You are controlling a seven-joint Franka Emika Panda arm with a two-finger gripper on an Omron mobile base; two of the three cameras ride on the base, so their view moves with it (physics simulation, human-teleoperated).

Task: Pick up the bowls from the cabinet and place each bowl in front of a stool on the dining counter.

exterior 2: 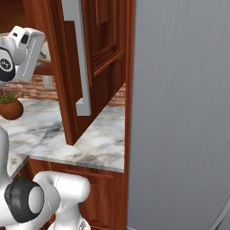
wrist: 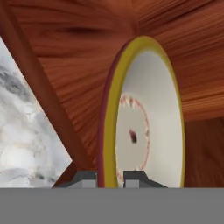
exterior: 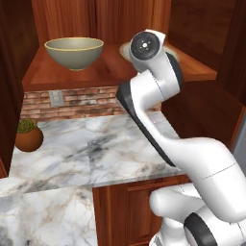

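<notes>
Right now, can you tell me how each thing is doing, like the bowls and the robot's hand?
Grey-olive bowl: upright on the cabinet shelf, untouched.
Cream bowl: on the same shelf, its rim between the gripper fingertips.
Gripper: straddling that rim; whether it is clamped yet cannot be told.
Cabinet door: swung open.
Plant pot: upright on the marble worktop.

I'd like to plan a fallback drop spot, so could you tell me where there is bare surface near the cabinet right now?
The marble worktop lies bare between the plant pot at its left end and the arm. On the cabinet shelf, a strip is open between the grey-olive bowl and the cream bowl. The shelf's right side is crowded: the gripper straddles that bowl's rim.
</notes>
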